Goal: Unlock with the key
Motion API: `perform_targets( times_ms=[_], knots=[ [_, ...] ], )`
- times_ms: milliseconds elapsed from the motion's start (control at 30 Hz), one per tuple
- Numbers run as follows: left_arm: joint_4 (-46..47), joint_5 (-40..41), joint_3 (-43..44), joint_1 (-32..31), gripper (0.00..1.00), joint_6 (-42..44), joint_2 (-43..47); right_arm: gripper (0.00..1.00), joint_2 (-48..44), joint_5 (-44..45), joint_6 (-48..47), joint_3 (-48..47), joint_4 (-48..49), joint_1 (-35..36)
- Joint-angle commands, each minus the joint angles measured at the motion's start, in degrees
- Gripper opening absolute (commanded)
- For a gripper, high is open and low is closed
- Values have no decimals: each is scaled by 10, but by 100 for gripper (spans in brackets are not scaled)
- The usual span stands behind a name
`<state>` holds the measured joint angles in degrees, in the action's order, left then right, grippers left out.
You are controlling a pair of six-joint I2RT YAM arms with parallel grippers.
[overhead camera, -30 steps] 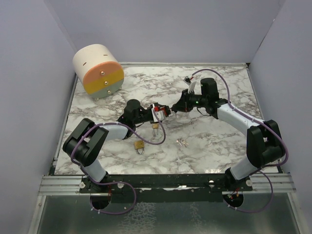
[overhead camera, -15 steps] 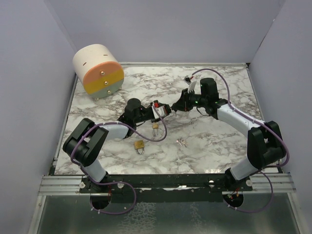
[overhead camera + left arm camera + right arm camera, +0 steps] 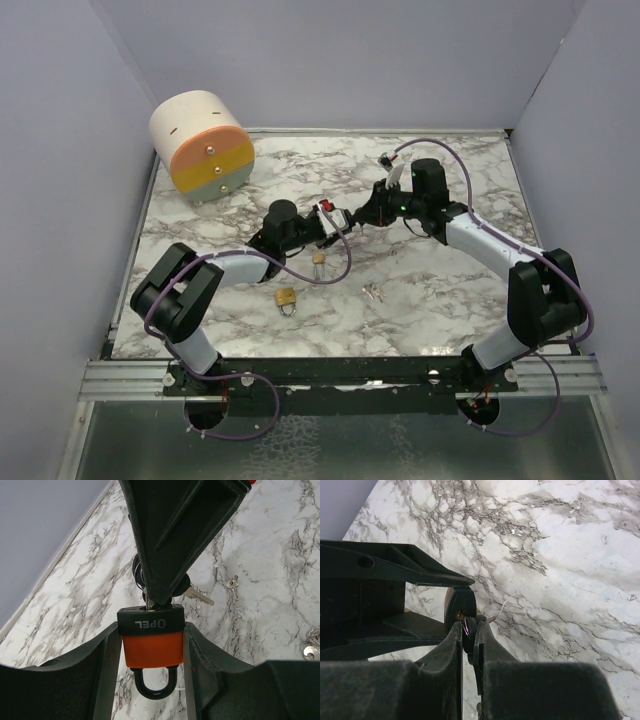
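Note:
My left gripper (image 3: 326, 222) is shut on an orange padlock (image 3: 151, 648) with a black top marked OPEL; its black shackle (image 3: 152, 684) looks closed. My right gripper (image 3: 352, 217) is shut on a black-headed key (image 3: 469, 635), whose blade sits in the keyhole on the padlock's top (image 3: 459, 611). In the left wrist view the right gripper (image 3: 159, 599) comes down onto the padlock's top. Both grippers meet above the middle of the marble table (image 3: 420, 290). A second key (image 3: 199, 596) hangs off the same ring.
A small brass padlock (image 3: 287, 298) lies on the table in front of the left arm, and another small lock (image 3: 318, 260) near it. A bunch of small keys (image 3: 373, 292) lies right of centre. A round drum with coloured drawers (image 3: 200, 145) stands at the back left.
The left gripper with the padlock has moved up and slightly right toward the right gripper, and the left wrist has turned. The right gripper stays on the key.

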<state>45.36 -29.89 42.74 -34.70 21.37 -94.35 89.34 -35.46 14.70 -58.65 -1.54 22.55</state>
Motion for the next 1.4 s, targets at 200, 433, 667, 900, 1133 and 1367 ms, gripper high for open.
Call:
perform_targets(
  times_ms=[200, 433, 667, 900, 1133, 1367],
  knots=[
    [79, 26, 22, -26, 0, -9, 24, 34, -2, -14, 48, -22, 17, 16],
    [79, 51, -17, -27, 0, -24, 44, 54, -35, 49, 65, -36, 31, 0],
    [74, 88, -30, -27, 0, -44, 60, 54, -44, 68, 67, -50, 21, -16],
    [43, 115, -19, -26, 0, -93, 63, 50, -51, 46, 76, -43, 34, -28],
    [40, 119, -17, -26, 0, -129, 65, 40, -37, 16, 97, -27, 58, -29],
    [39, 119, -20, -27, 0, -134, 69, 30, -24, -23, 117, -17, 81, -29]
  ],
)
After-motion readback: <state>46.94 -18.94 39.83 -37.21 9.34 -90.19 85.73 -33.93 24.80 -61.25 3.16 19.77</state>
